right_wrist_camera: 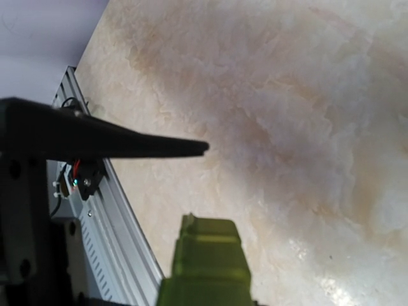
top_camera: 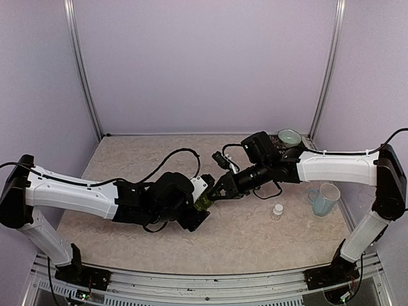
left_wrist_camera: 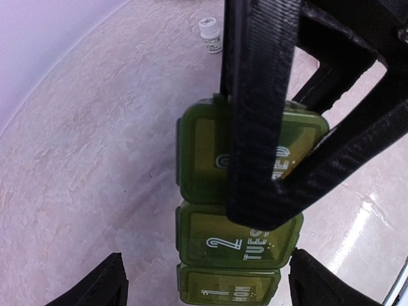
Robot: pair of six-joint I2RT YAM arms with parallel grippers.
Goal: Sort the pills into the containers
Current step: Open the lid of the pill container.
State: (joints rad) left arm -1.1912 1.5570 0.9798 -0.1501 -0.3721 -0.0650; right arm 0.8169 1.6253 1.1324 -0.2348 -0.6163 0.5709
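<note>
The small dark green plastic three-compartment strip (left_wrist_camera: 217,242), judged light, rigid and slick, is shown at the centre of the marbled table (top_camera: 127,159), straddled by the spread left gripper (left_wrist_camera: 204,273) and best pinched across its long sides; closure of the right gripper (top_camera: 217,193) over its WED lid (left_wrist_camera: 201,145) cannot be told.

WED lid of containers (left_wrist_camera: 204,153) mostly behind fingers (left_wrist_camera: 255,95) of right gripper (left_wrist_camera: 258,213), label half gone. MON compt clipped by btm edge. Left gripper (left_wrist_camera: 204,290): only fingertips (left_wrist_camera: 102,284) poke in at btm corners. Right wrist cam: containers just a green blur, cut at btm edge, lower finger hidden. Bottle (left_wrist_camera: 210,33) label too small to read. Overhead: containers a bare green sliver btwn arms.
</note>
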